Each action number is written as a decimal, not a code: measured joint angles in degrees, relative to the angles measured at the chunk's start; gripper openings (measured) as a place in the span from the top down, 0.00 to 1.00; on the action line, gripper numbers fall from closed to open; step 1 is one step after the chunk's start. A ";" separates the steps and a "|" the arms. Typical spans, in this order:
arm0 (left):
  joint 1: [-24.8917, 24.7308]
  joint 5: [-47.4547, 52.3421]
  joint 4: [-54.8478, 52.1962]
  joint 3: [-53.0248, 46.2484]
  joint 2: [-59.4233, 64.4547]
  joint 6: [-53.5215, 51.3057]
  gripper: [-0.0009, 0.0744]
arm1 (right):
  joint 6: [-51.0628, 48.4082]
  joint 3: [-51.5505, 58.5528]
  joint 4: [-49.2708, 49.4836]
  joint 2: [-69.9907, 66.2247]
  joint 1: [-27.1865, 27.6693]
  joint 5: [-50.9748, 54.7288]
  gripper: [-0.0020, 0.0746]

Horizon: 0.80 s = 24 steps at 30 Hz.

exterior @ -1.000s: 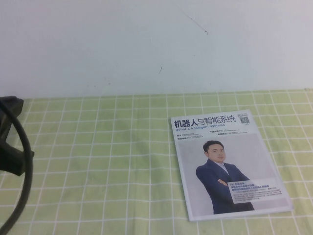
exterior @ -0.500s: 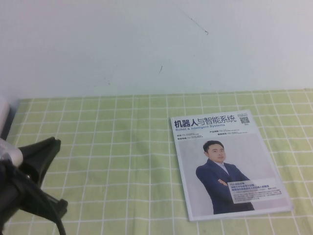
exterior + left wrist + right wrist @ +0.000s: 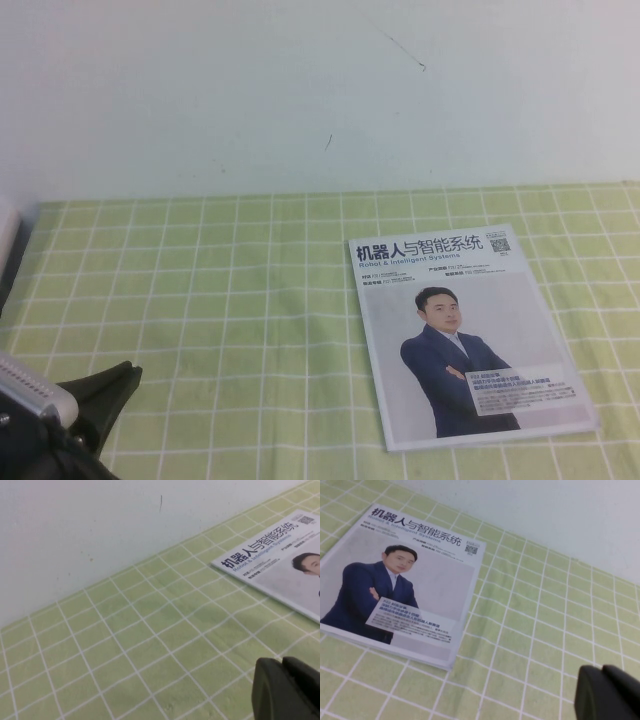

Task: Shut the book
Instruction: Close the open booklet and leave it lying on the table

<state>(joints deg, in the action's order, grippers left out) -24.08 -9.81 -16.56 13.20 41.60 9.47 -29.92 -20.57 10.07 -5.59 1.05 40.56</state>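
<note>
Lying flat, cover up, magazine sits ~4 o'clock on checked cloth; reads as already closed. Left gripper low at 8 o'clock, fingers pressed together, empty. Right gripper over cloth off mag's 3 o'clock edge, likewise pinched, empty. Best: keep both clear of cover, don't drag it.

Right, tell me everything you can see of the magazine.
The magazine lies closed and flat, cover up, on the right of the green checked cloth. Pale cover: bold Chinese title, QR code, a man in a navy suit, arms crossed, a white caption box. Only the cloth touches it; the left gripper and right gripper hang clear, shut.
</note>
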 joint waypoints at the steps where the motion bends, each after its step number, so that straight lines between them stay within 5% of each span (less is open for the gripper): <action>1: 0.00 0.14 0.00 -0.23 0.00 0.00 0.99 | 0.00 0.00 0.00 0.00 0.00 0.00 0.98; 13: 0.00 3.90 0.00 -0.57 -1.33 0.00 0.99 | 0.00 0.00 0.37 0.00 0.00 0.00 0.98; 24: 9.30 15.06 2.94 -7.28 -27.75 1.26 0.99 | 0.00 0.00 0.49 0.00 0.00 0.00 0.98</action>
<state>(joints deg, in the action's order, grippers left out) -14.77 5.25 -13.62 5.92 13.85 10.73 -29.92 -20.57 10.56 -5.59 1.05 40.56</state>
